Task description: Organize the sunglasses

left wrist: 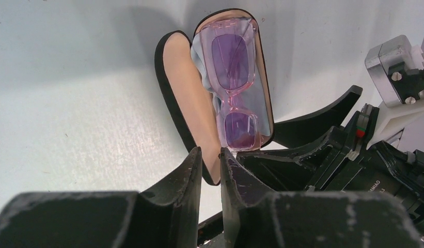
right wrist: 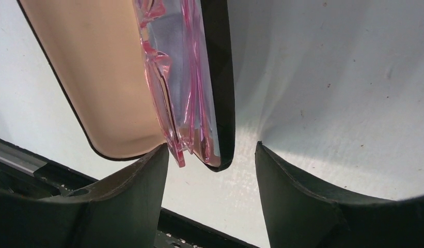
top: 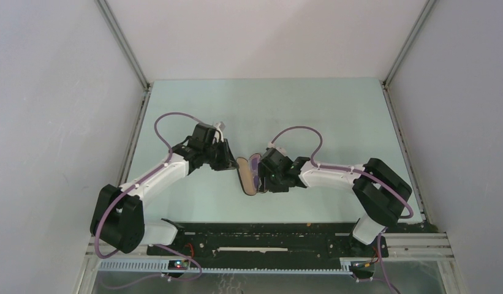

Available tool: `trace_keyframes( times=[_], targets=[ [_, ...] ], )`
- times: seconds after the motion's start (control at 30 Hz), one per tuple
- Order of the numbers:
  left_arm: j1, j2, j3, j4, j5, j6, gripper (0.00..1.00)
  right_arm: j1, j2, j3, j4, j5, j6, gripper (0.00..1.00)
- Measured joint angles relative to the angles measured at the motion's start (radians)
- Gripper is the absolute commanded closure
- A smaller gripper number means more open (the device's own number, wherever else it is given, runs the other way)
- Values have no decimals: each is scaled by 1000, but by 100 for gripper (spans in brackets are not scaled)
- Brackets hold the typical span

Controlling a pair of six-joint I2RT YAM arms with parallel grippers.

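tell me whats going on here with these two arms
Two robot arms are working on an open black case in the middle of the table. The pink sunglasses lie in one half of it, on a light blue cloth. The left gripper hovers above the case, holding nothing. The right gripper is open, with its fingers on either side of one end of the case and gripping nothing. The case is not yet closed.

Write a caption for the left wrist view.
Pink sunglasses lie on a light blue cloth inside the open black case; the left gripper hovers above it, holding nothing.
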Motion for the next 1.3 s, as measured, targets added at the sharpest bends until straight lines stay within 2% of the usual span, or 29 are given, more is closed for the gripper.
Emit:
trace_keyframes(
  times=[0.2, 0.33, 0.57, 0.83, 1.3],
  targets=[
    [0, 0, 0, 0, 2, 0, 76, -9, 4, 0, 0, 19, 0, 31],
    [0, 0, 0, 0, 6, 1, 76, -19, 4, 2, -1, 24, -7, 28],
    [0, 13, 0, 0, 5, 2, 68, -5, -6, 2, -23, 38, -54, 25],
    [0, 15, 0, 14, 4, -2, 68, -3, -85, -12, -45, 57, -63, 26],
    [0, 51, 0, 20, 0, -1, 68, 2, -79, -32, -61, 84, -63, 25]
  ],
)
